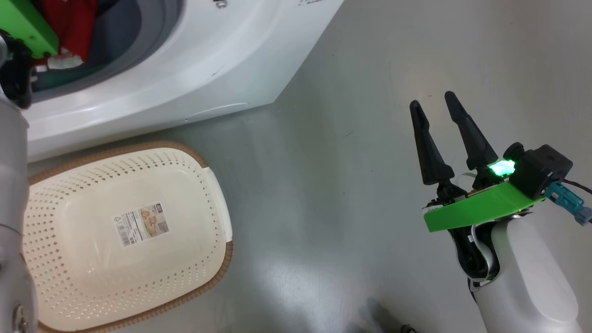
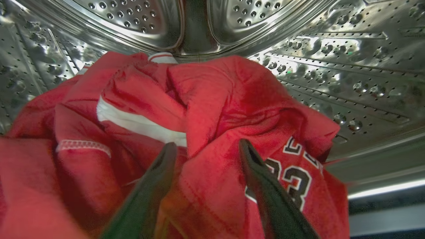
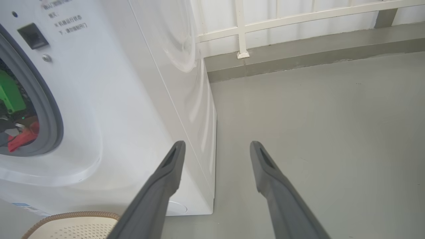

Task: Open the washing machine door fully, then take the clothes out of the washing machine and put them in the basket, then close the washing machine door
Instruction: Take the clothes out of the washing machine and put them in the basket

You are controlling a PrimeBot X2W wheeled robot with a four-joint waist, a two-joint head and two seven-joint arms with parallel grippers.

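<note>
Red clothes [image 2: 212,99] lie straight ahead of left hand [image 2: 207,143], spread wide, tips near fabric inside washing machine [image 2: 348,66]; right hand [image 1: 432,98] wide, empty, well apart.

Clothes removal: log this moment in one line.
left gripper open, at clothes in drum | right gripper open above floor | basket: no clothes yet

Glossy grey floor [image 3: 332,132] runs to a white railing [image 3: 239,30].
</note>
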